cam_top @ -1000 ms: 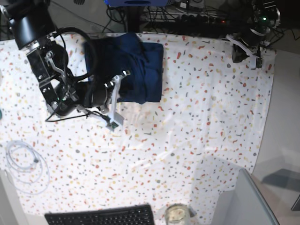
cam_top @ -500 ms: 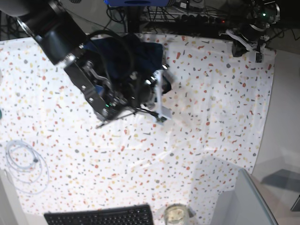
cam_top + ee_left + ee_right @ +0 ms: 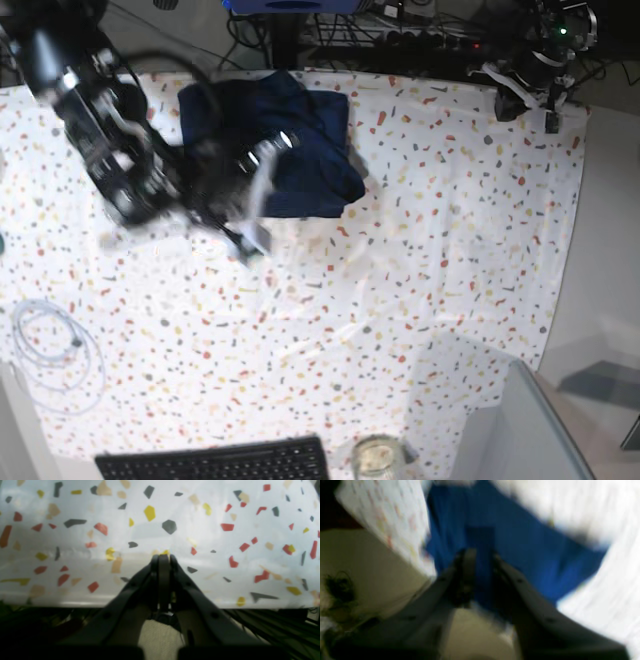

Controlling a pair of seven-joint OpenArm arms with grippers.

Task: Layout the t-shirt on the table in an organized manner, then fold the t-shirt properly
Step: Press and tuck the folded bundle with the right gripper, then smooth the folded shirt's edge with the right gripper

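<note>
Right gripper (image 3: 262,190) swung back left; t-shirt (image 3: 300,150) folded on table (image 3: 450,250)

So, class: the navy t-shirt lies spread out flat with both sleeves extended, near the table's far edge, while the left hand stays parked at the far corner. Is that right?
Not quite. In the base view the t-shirt is bunched into a folded heap, not spread flat with sleeves out. It does sit near the table's far edge, and the left hand is at the far corner.
</note>
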